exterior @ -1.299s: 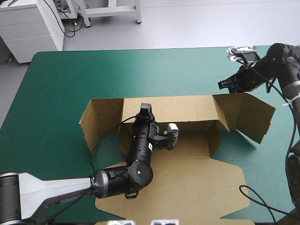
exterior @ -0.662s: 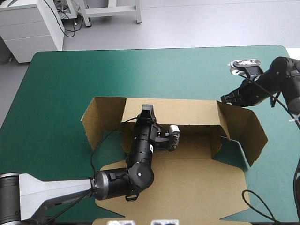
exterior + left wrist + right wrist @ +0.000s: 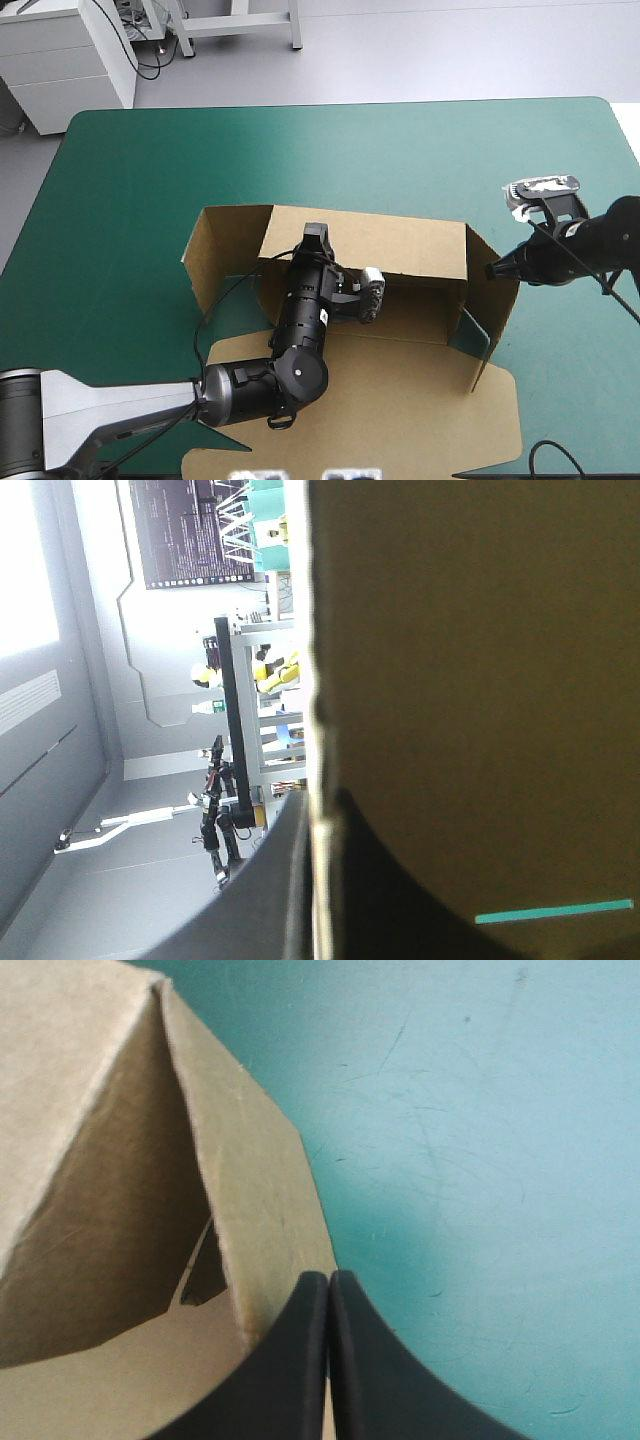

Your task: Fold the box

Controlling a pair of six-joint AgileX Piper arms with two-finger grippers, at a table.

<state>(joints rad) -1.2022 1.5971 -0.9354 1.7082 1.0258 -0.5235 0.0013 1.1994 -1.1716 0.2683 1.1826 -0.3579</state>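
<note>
The brown box (image 3: 400, 400) lies mid-table, its wide front panel flat toward the near edge and its back wall (image 3: 400, 240) raised. My left gripper (image 3: 315, 233) sits on that wall's top edge; in the left wrist view the left gripper (image 3: 322, 805) is shut on the board (image 3: 470, 680). The left end flap (image 3: 222, 250) stands angled outward. The right end flap (image 3: 495, 315) stands turned in across the box's end. My right gripper (image 3: 492, 270) is shut, its tip against that flap's outer face; the right wrist view shows the right gripper (image 3: 328, 1278) at the flap's edge (image 3: 250, 1190).
Teal-green cover (image 3: 330, 150) stretches between the box and the table's far edge. A narrower strip of cover (image 3: 580, 340) lies between the right flap and the table's right edge, where my right arm comes in. The box's front panel reaches the near edge.
My right gripper came down from the far right corner toward the box's right end, swinging the right flap from splayed outward to standing across the end. The left gripper kept its hold.
</note>
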